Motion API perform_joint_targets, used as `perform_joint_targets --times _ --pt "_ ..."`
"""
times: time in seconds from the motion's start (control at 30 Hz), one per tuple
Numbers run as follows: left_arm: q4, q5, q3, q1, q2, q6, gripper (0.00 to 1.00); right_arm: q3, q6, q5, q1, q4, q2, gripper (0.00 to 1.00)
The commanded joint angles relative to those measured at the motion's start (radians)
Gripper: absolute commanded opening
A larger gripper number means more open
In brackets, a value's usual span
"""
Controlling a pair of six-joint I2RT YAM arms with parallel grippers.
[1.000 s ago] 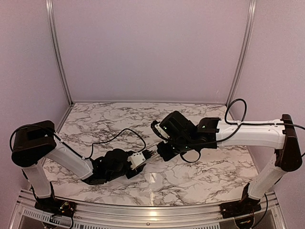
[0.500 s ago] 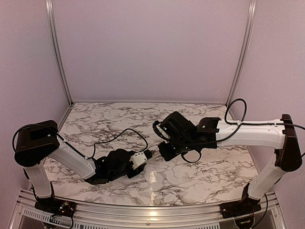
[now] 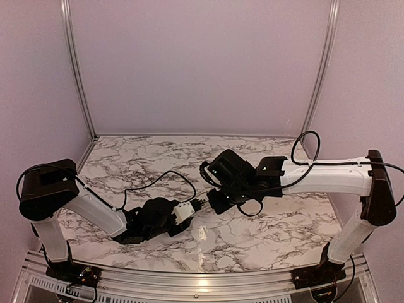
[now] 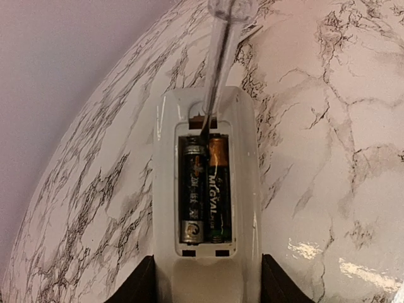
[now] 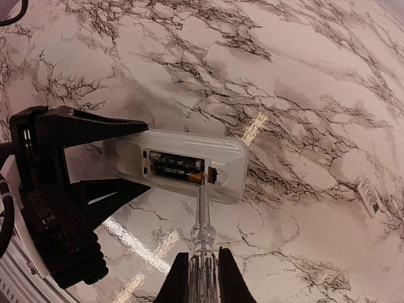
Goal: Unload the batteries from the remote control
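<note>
My left gripper (image 4: pixel 207 285) is shut on the near end of the white remote control (image 4: pixel 165 189) and holds it just above the marble. The compartment faces up and is uncovered. Both dark batteries (image 4: pixel 205 189) lie side by side inside it. My right gripper (image 5: pixel 203 278) is shut on a clear-handled tool (image 5: pixel 202 221). The tool's thin tip (image 4: pixel 208 120) touches the far end of the compartment by the copper-coloured end of one battery. In the right wrist view the remote control (image 5: pixel 224 154) juts out from the left gripper's black fingers (image 5: pixel 76 132). From above the two grippers meet at table centre (image 3: pixel 203 205).
A streak of reflected light shows on the marble table (image 3: pixel 151 158) just in front of the grippers. A pale flat strip shows at the right in the right wrist view (image 5: pixel 368 194). A black cable (image 3: pixel 170 177) loops behind the left arm. Purple walls enclose the table.
Both grippers have come down a little, with tool and remote still together. Both grips are unchanged.
</note>
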Motion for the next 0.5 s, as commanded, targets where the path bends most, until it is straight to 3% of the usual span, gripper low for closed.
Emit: perform_joint_targets --times 0.0,0.47 --pt "0.003 -0.004 0.026 -0.009 0.009 -0.009 0.0 0.044 -0.003 0.022 0.007 0.015 0.011 0.0" --pt "-0.027 -0.026 0.057 -0.009 0.035 -0.02 0.0 0.058 0.004 0.05 0.017 0.006 0.015 0.0"
